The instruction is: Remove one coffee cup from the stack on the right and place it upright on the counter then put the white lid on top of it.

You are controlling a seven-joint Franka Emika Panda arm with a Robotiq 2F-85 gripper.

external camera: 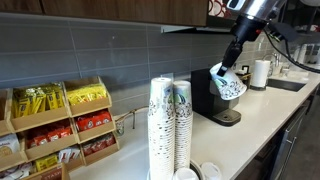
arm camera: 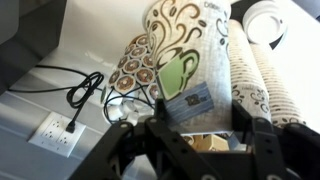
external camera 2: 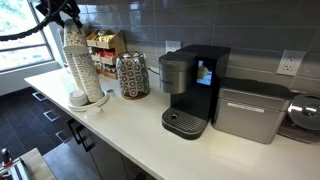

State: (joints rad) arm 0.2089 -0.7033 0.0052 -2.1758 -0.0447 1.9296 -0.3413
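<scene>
My gripper (external camera: 234,66) is shut on a coffee cup (external camera: 229,85), white with green print, and holds it tilted in the air above the counter (external camera: 255,118). In the wrist view the coffee cup (arm camera: 185,55) sits between my fingers (arm camera: 195,125), showing a green mark and a blue label. The stack (external camera: 183,120) with the green mark stands next to a like column (external camera: 160,120). A white lid (external camera: 211,171) lies on the counter by the stack's foot. In an exterior view the arm (external camera 2: 55,12) hangs over the stacks (external camera 2: 80,60); the held cup can be made out there.
A black coffee machine (external camera 2: 195,90) stands mid-counter, with a metal box (external camera 2: 250,110) beside it. A brown patterned canister (external camera 2: 132,75) and a snack rack (external camera: 60,125) stand near the stacks. A wall outlet with a black cable (arm camera: 70,110) is behind. A paper roll (external camera: 260,73) stands far off.
</scene>
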